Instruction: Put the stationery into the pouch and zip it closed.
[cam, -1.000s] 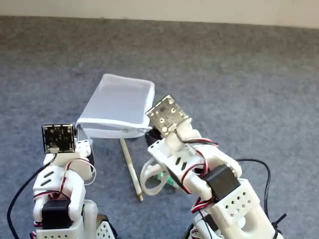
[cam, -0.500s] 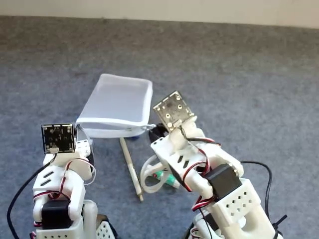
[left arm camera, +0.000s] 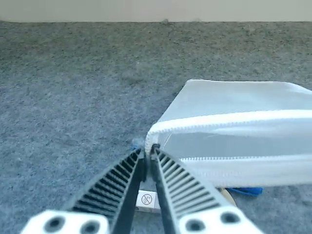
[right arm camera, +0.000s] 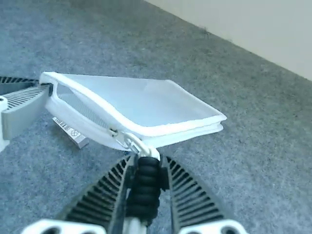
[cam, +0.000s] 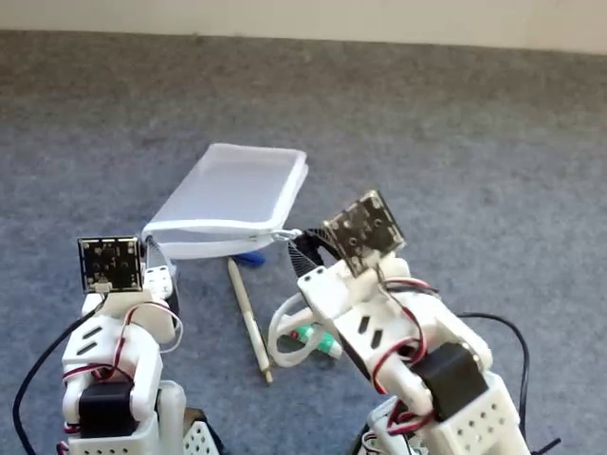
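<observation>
The white mesh pouch [cam: 232,201] lies on the grey carpet, its mouth open along the near edge [right arm camera: 83,109]. My left gripper [left arm camera: 147,152] is shut on the pouch's corner, seen in the high view at the pouch's left end [cam: 155,250]. At the other end my right gripper [right arm camera: 146,161] is shut on the black zipper pull [right arm camera: 144,178], just behind the metal slider [right arm camera: 127,141]. A thin pen [cam: 248,318] lies on the carpet between the arms. A small green and white item [cam: 318,341] sits beside the right arm. Something blue [cam: 249,257] pokes out under the pouch.
A flat white piece with a barcode label [right arm camera: 69,130] lies beside the pouch near the left gripper. A white loop [cam: 285,349] lies on the carpet close to the pen. Bare carpet stretches behind the pouch to the wall [cam: 379,19].
My right arm has moved right and a little back with the zipper pull. The pouch's right end has swung to the right with it. The left arm has stayed put.
</observation>
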{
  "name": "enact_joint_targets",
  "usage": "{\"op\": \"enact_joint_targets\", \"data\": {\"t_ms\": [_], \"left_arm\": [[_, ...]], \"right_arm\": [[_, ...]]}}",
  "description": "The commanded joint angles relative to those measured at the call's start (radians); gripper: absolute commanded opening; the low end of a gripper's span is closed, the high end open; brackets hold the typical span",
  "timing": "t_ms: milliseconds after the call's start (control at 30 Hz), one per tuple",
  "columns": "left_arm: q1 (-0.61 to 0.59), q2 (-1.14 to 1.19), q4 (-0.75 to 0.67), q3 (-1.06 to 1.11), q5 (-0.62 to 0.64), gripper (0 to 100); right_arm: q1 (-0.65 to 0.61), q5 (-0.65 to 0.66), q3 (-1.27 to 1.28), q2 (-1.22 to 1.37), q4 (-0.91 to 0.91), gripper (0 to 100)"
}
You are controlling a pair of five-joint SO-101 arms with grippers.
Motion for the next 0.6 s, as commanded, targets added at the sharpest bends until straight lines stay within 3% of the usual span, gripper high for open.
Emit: {"op": "enact_joint_targets", "data": {"t_ms": [0, 233, 567], "left_arm": [[0.025, -0.005, -0.012, -0.050, 0.005, 1], [0.087, -0.005, 0.026, -0.058, 0.003, 15], [0.122, -0.001, 0.026, -0.058, -0.006, 16]], "right_arm": [[0.019, 0.000, -0.013, -0.068, -0.010, 0.5], [0.019, 0.002, -0.012, -0.068, -0.008, 0.5], [0.019, 0.002, -0.012, -0.074, -0.001, 0.5]]}}
